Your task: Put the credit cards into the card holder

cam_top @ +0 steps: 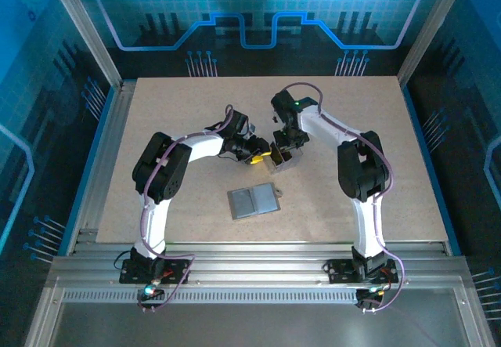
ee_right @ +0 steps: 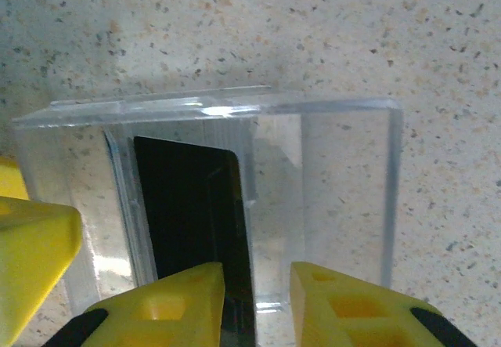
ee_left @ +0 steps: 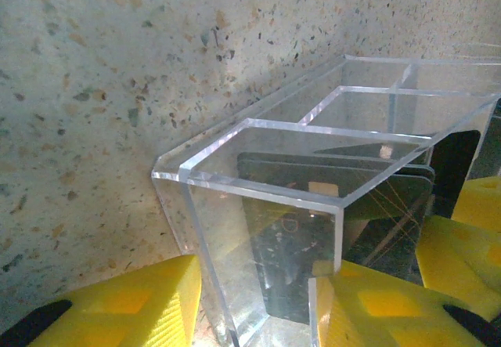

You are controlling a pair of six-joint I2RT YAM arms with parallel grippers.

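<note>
My right hand (ee_right: 258, 280), narrowly parted, straddled the end of the black card (ee_right: 188, 206), which stood in the clear box (ee_right: 344, 175) with its long axis towards me. I could not tell if the card was pinched. My left hand (ee_left: 254, 284) clamped that box. The card holder (cam_top: 254, 201) lay open on the table (cam_top: 196, 96), nearer my bases. I counted one holder, one box and at least one card.

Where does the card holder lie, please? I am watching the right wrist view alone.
Observer: The card holder lies open and flat on the table, nearer the arm bases than the clear box.
Operator: Thank you. What is the left gripper doing?
Observer: The left gripper holds one end of that box between its yellow fingers.
Operator: Are more cards inside?
Observer: Yes, at least two dark cards lean in that end.
</note>
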